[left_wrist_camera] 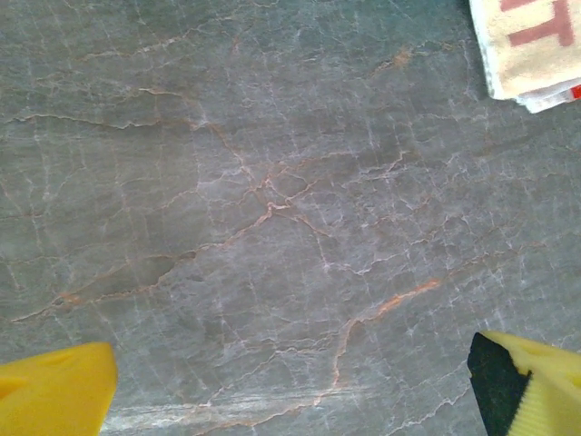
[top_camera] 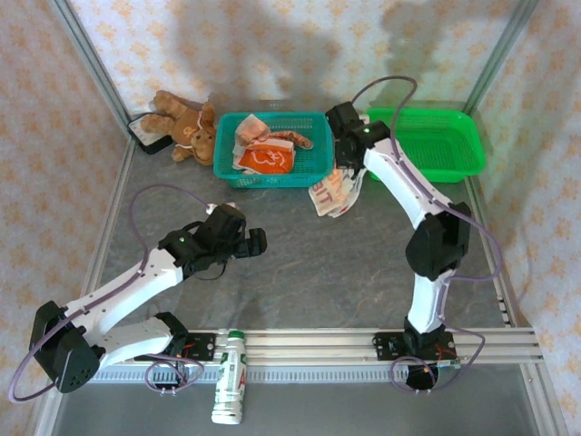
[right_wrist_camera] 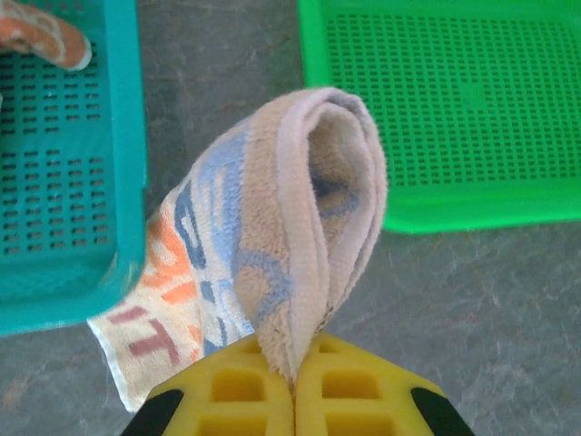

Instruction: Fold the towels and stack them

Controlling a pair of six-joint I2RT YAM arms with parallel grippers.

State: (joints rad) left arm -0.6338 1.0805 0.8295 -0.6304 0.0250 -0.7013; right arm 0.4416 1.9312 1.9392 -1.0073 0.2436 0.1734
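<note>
My right gripper (right_wrist_camera: 293,380) is shut on an edge of a cream towel (right_wrist_camera: 304,227) with orange, red and blue lettering. That towel (top_camera: 332,194) hangs down to the grey table just right of the teal basket (top_camera: 309,169). Orange and cream towels (top_camera: 264,156) lie bunched inside the basket. My left gripper (top_camera: 257,241) hovers low over the bare table, left of the hanging towel. Its yellow fingers (left_wrist_camera: 54,391) stand wide open with nothing between them, and a corner of the cream towel (left_wrist_camera: 531,45) shows ahead of it at the upper right.
A green tray (top_camera: 467,154) sits at the back right, right of the basket, with a gap of table between them (right_wrist_camera: 218,82). A brown teddy bear (top_camera: 186,123) lies at the back left. A white bottle (top_camera: 230,389) lies on the near rail.
</note>
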